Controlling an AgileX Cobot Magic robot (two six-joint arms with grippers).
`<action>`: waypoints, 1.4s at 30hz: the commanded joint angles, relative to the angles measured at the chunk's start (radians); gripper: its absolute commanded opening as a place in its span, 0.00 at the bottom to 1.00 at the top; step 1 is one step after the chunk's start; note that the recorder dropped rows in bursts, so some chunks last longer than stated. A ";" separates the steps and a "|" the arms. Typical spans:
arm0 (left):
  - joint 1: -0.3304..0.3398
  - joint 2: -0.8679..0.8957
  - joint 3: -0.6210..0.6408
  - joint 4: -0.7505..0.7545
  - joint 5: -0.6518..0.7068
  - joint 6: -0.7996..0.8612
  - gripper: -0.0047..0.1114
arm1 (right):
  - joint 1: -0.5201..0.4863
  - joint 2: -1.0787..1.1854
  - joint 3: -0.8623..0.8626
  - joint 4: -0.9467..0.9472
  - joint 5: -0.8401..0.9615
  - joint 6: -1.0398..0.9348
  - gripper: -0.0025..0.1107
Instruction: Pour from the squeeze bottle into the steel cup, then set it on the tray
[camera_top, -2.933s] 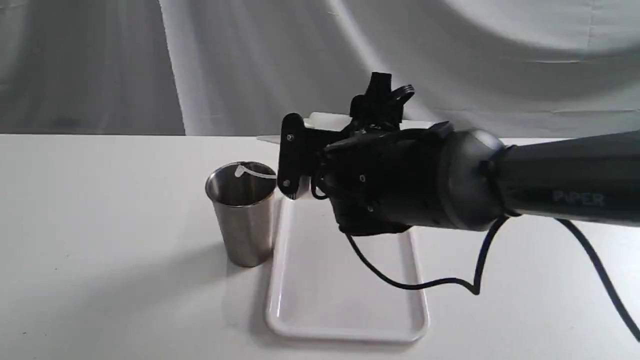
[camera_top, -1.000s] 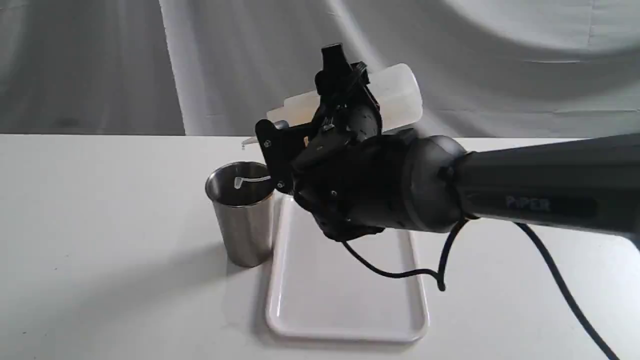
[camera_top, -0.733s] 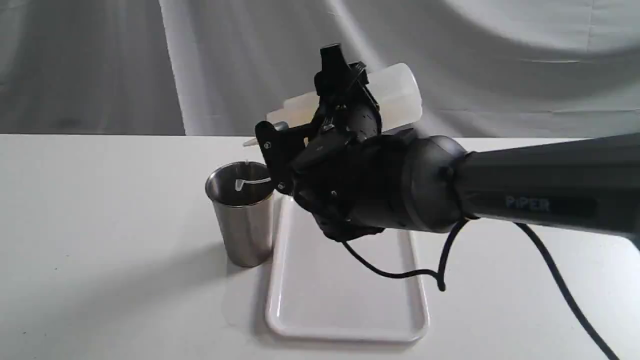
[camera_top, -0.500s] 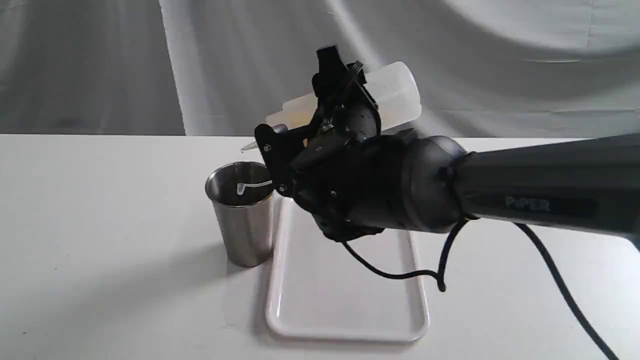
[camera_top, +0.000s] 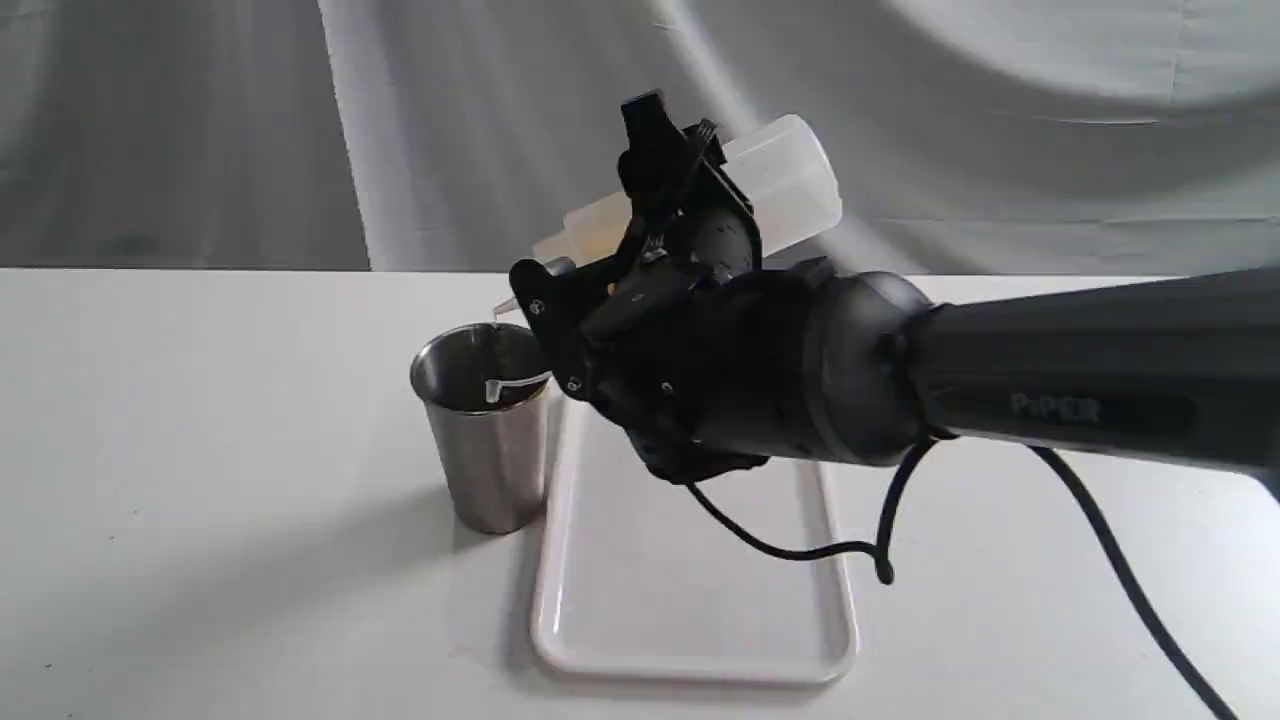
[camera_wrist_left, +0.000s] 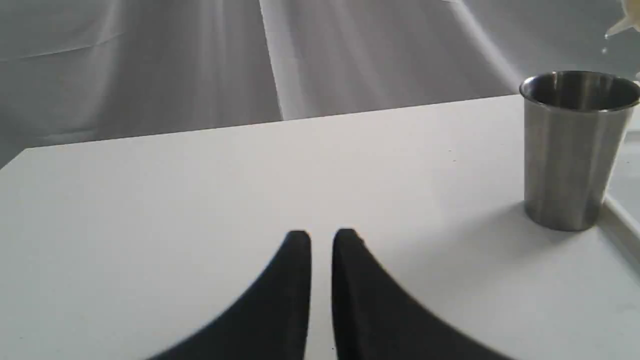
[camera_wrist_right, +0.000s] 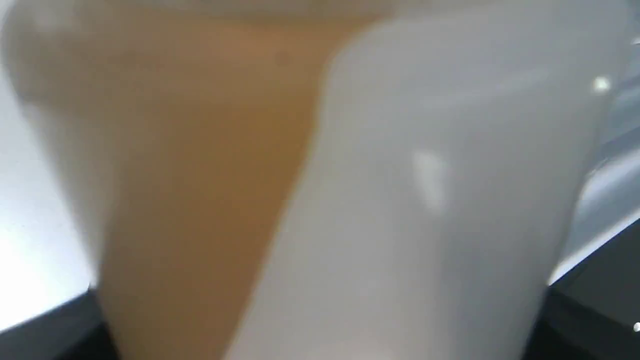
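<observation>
My right gripper is shut on the squeeze bottle, holding it tilted in the air with its base raised to the right. Its nozzle points down-left just above the steel cup, and the tethered tip dangles over the cup's mouth. The right wrist view is filled by the bottle with amber liquid inside. The cup stands upright beside the white tray's left rim. My left gripper hovers over the table, shut and empty, well short of the cup.
A grey cloth backdrop hangs behind the white table. A black cable loops down from the right arm over the tray. A drop hangs in the air under the nozzle above the cup.
The right arm has risen since the oldest frame. In the last second the bottle tipped further, its base higher and nozzle lower, and the tethered tip stayed over the cup's mouth.
</observation>
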 joint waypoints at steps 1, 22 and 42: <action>-0.004 -0.005 0.004 0.002 -0.007 -0.002 0.11 | 0.001 -0.014 -0.012 -0.031 0.014 -0.003 0.02; -0.004 -0.005 0.004 0.002 -0.007 -0.002 0.11 | 0.001 -0.014 -0.012 -0.031 0.014 -0.020 0.02; -0.004 -0.005 0.004 0.002 -0.007 -0.002 0.11 | 0.001 -0.014 -0.012 -0.031 0.014 -0.020 0.02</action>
